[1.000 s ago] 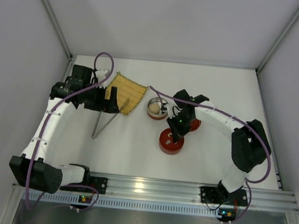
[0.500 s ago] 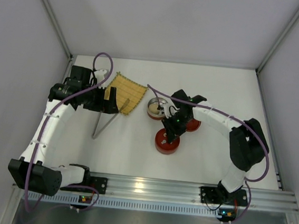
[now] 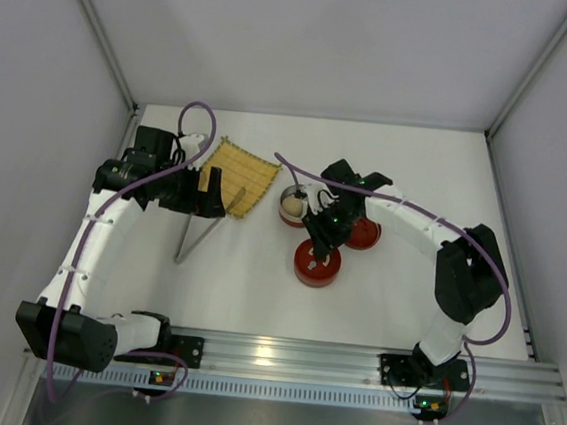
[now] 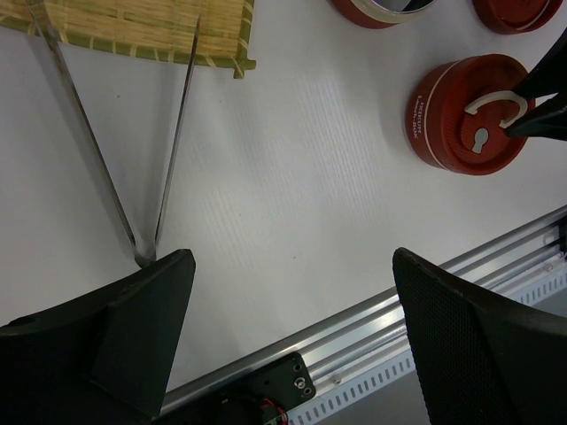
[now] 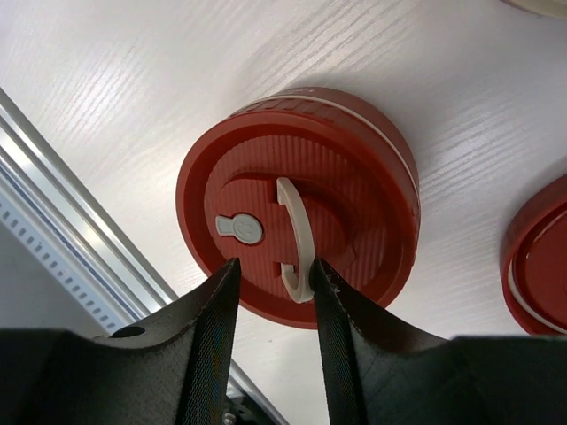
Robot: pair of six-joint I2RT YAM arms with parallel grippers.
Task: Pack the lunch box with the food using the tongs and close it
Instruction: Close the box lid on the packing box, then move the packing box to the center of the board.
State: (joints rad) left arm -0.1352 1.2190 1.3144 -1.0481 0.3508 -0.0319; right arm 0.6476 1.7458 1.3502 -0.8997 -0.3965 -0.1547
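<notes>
The silver tongs (image 3: 205, 229) lie on the table, tips on the yellow mat (image 3: 239, 173); in the left wrist view the tongs (image 4: 173, 150) join just ahead of my left finger. My left gripper (image 3: 208, 193) (image 4: 292, 328) hangs wide open above them, holding nothing. A red round lunch box lid (image 3: 317, 264) (image 5: 301, 199) with a white loop handle (image 5: 298, 237) sits on the table. My right gripper (image 3: 321, 238) (image 5: 273, 266) hovers over its far part, jaws apart, the handle's end against the right finger's inner face. A white round food piece (image 3: 290, 207) lies in the steel-lined bowl (image 3: 297, 193).
Another red round lunch box part (image 3: 365, 234) (image 5: 536, 266) sits just right of the lid. The aluminium rail (image 3: 280, 353) (image 4: 416, 310) runs along the near table edge. White walls enclose the table on three sides.
My right gripper has opened off the lid's handle and drawn back a little. The red lid shifted slightly left. The left arm has stayed where it was.
</notes>
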